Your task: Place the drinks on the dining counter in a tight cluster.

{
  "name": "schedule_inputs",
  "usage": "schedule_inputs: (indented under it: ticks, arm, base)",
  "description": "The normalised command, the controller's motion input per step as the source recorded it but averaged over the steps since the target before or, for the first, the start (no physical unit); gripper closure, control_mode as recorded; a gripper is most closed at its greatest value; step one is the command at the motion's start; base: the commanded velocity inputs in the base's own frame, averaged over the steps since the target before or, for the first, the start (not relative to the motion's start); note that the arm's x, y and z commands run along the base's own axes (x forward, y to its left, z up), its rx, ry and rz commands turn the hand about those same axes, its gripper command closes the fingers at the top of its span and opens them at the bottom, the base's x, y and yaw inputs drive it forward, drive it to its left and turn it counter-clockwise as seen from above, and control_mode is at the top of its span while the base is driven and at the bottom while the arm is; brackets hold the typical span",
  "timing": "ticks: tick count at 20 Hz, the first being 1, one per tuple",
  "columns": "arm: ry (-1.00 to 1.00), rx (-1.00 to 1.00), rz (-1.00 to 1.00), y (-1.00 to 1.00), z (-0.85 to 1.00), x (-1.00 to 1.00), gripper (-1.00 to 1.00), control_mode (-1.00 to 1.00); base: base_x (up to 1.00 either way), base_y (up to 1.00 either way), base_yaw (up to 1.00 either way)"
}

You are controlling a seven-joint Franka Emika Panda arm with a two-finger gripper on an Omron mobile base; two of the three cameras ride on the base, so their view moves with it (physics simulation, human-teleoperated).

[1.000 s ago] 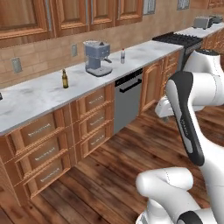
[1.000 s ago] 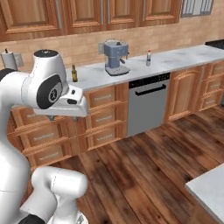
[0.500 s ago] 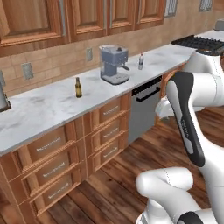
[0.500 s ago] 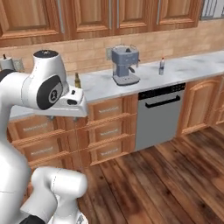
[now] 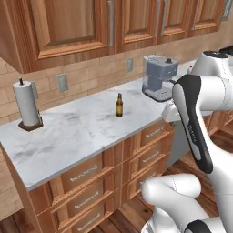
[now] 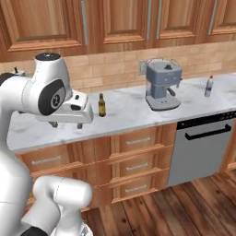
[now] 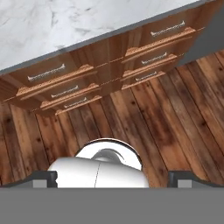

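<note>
Along the wall counter [image 5: 82, 132] stands the brown bottle [image 5: 119, 105]; our wide, empty pincer [image 6: 67, 124] must reach it.

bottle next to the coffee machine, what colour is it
Dark brown bottle, clearest in the right base view.

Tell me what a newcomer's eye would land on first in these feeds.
The big white arm fills the near side of both base views. Behind it, a slim brown bottle stands alone on the marble wall counter, between a paper towel roll and a blue-grey coffee machine. A small white bottle stands further along the counter, above the dishwasher.
</note>
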Motion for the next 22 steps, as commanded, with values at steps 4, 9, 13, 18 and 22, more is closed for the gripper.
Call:
schedule_inputs:
  ticks: [4, 9, 13, 18, 22]
  arm:
    - [0.00, 0.00, 0.00, 0.00, 0.00, 0.00, -1.00, 1.00]
    - [0.00, 0.00, 0.00, 0.00, 0.00, 0.00, -1.00, 1.00]
    - [0.00, 0.00, 0.00, 0.00, 0.00, 0.00, -1.00, 1.00]
    - [0.00, 0.00, 0.00, 0.00, 0.00, 0.00, -1.00, 1.00]
    - [0.00, 0.00, 0.00, 0.00, 0.00, 0.00, -1.00, 1.00]
  base:
    - [0.61, -0.01, 0.38]
    - [0.49, -0.24, 0.25]
    - [0.38, -0.38, 0.14]
    - [0.38, -0.34, 0.08]
    - [0.40, -0.09, 0.06]
